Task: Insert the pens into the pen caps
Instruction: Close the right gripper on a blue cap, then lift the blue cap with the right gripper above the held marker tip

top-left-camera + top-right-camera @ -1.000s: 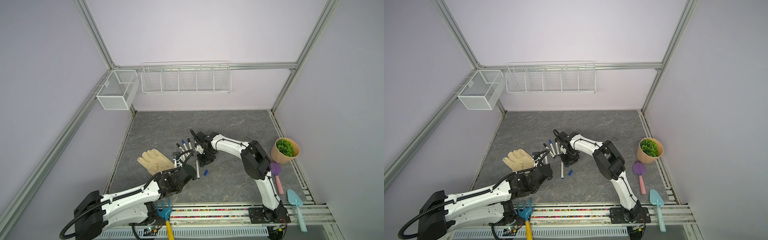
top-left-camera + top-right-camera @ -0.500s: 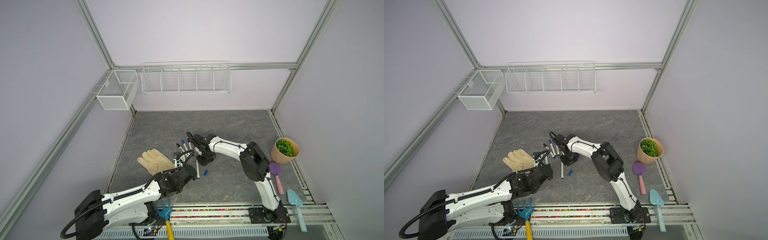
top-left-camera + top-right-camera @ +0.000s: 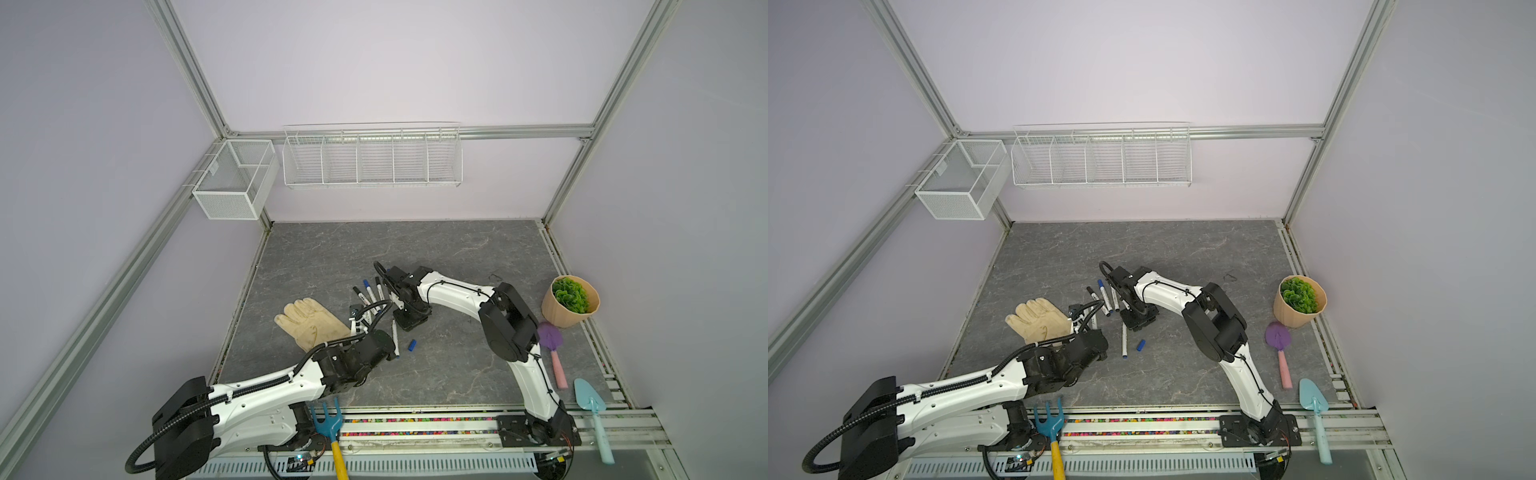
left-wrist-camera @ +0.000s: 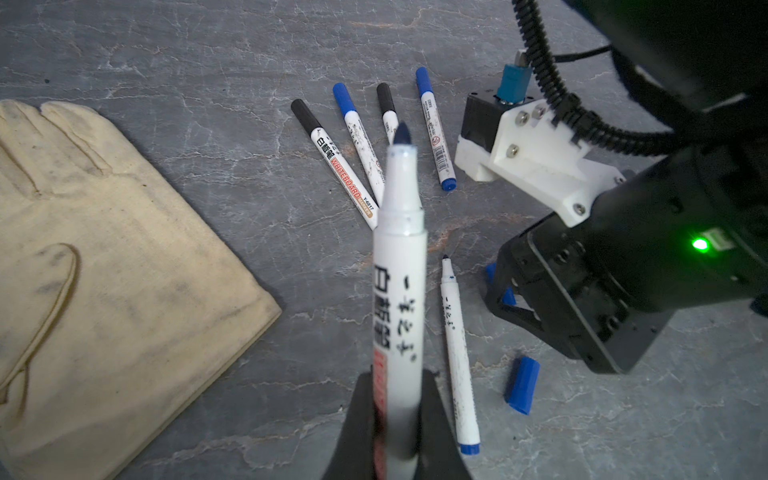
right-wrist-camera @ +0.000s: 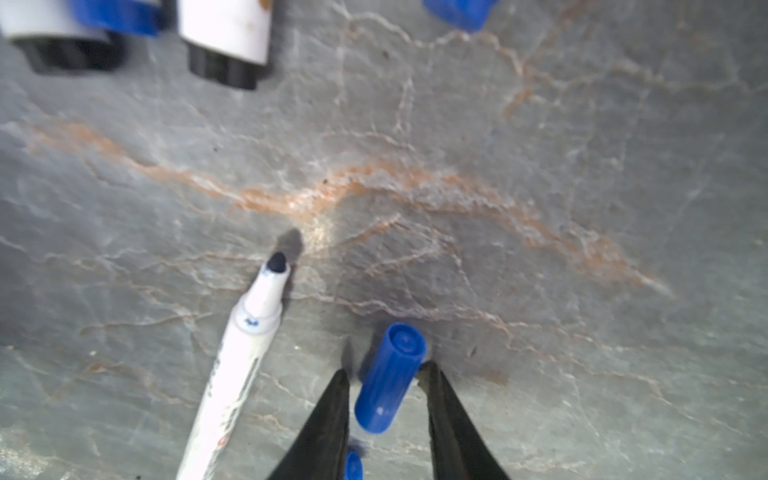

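Observation:
My left gripper is shut on an uncapped white pen, whose dark tip points away from the wrist, above the table. My right gripper is down at the table, open, with a blue pen cap lying between its fingers. A gap shows beside one finger. A second uncapped pen lies on the table beside them. A loose blue cap lies close by. Several capped pens are fanned out beyond.
A cream work glove lies left of the pens. A potted plant, a purple trowel and a teal trowel sit at the right. A blue garden fork rests at the front rail. Wire baskets hang on the back wall.
The right arm's wrist has swung slightly to the left over the blue cap. The left arm with its pen has hardly moved.

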Controlling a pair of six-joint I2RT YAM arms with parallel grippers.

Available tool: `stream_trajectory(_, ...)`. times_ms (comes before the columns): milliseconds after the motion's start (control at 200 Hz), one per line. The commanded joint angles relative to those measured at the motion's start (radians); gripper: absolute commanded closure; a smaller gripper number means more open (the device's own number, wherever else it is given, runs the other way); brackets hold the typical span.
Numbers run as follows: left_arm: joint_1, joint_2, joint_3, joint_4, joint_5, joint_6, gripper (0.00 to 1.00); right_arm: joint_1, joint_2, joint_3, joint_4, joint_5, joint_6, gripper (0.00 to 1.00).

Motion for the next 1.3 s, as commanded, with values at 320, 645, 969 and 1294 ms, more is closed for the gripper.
stream_trajectory(320,0.006,0.002,0.026,0.002,-0.004,0.002,1.00,-0.008,0.115,0.034,0.042,0.085,-0.024,0.70)
stream_trajectory(645,0.005,-0.001,0.024,0.041,0.025,0.071,1.00,-0.044,-0.012,-0.086,0.180,-0.010,-0.009,0.86)
stream_trajectory(969,0.004,0.061,0.058,0.209,0.288,0.364,1.00,-0.224,-0.583,-0.485,0.532,-0.303,0.103,0.89)
stream_trajectory(1294,-0.044,0.147,0.115,0.386,0.381,0.455,1.00,-0.246,-0.870,-0.663,0.765,-0.449,0.210,0.89)
